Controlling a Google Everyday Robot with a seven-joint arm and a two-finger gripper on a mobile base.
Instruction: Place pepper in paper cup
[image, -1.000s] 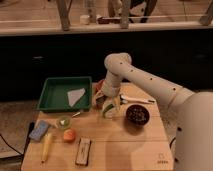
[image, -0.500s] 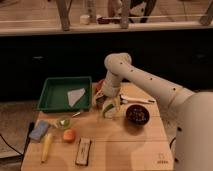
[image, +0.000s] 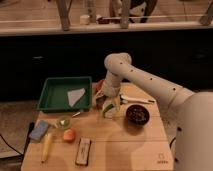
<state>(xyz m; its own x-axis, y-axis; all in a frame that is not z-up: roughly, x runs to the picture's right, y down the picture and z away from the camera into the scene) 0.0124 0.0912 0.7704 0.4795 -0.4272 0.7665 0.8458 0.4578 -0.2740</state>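
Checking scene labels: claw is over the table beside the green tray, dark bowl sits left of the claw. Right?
Not quite. The camera view shows the dark bowl to the right of the claw, not left. The rest holds: the claw is over the table beside the green tray.

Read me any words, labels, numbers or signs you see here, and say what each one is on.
None can be read.
Small dark mark on the table, near its front right corner: too blurred to read.
Flat packet on the table: no legible print.
The end effector is low over the table, beside the dark bowl; no markings show on it.
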